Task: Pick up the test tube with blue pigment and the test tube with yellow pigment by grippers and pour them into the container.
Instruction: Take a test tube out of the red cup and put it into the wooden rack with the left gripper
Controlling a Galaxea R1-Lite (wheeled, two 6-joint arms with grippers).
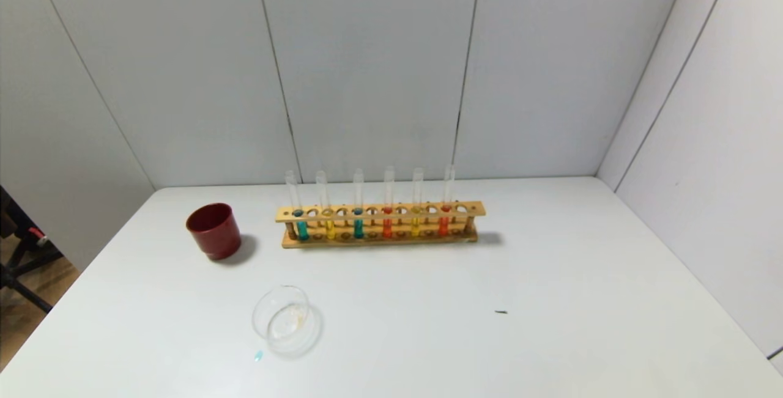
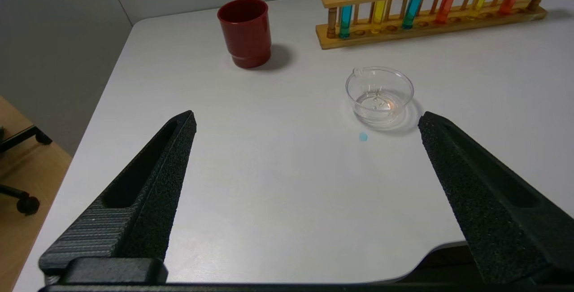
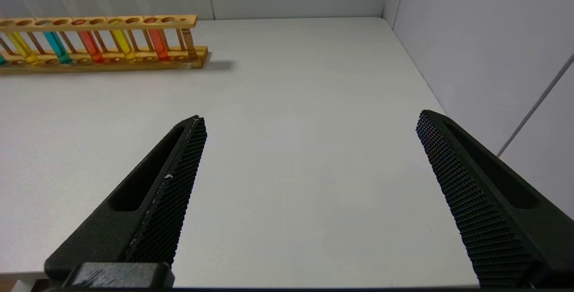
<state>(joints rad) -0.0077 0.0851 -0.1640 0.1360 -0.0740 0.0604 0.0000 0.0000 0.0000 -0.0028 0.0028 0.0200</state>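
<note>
A wooden rack at the table's back holds several upright tubes. The test tube with blue pigment stands at its left end and shows in the left wrist view. A yellow tube stands next to it, and a second yellow tube stands further right. The clear glass container sits in front of the rack, left of centre. My left gripper is open and empty, well above the near table short of the container. My right gripper is open and empty over the near right table. Neither shows in the head view.
A dark red cup stands left of the rack. A darker teal tube and two orange-red tubes are also in the rack. A small blue drop lies beside the container. Grey walls close the back and right.
</note>
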